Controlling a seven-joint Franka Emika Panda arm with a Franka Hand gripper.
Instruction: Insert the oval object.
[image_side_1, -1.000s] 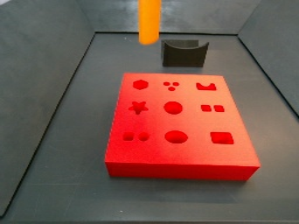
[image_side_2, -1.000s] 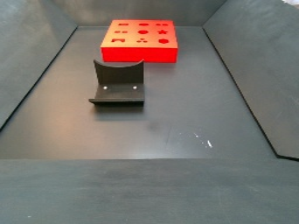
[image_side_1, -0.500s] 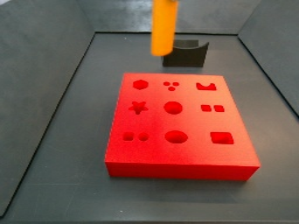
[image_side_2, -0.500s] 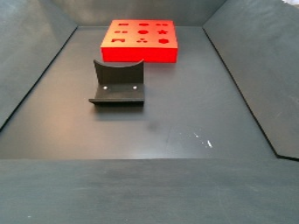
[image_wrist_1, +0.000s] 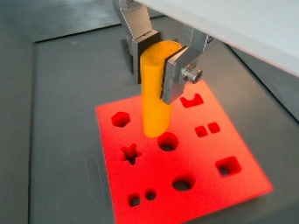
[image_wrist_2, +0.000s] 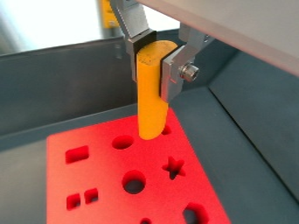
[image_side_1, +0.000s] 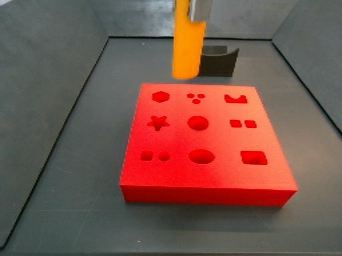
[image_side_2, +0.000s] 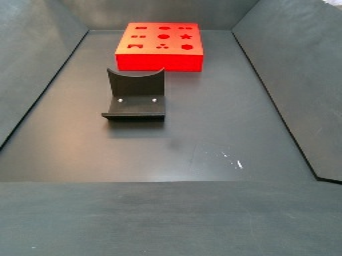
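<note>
- We see the gripper (image_wrist_1: 159, 61) clamped on the top end of the oval object (image_wrist_1: 156, 92), which hangs upright above the red block (image_side_1: 207, 145), clear of it.
- We judge the peg stiff, light and smooth, so it could slip or tilt; a grip high on its flat sides leaves the lower end free for the hole.
- The oval hole (image_side_1: 201, 157) sits in the block's near row in a side view, away from the peg's tip.
- The floor (image_side_2: 201, 140) is dark and flat, walled on all 4 sides; the notched holder (image_side_2: 135, 95) stands well apart from the block.
</note>
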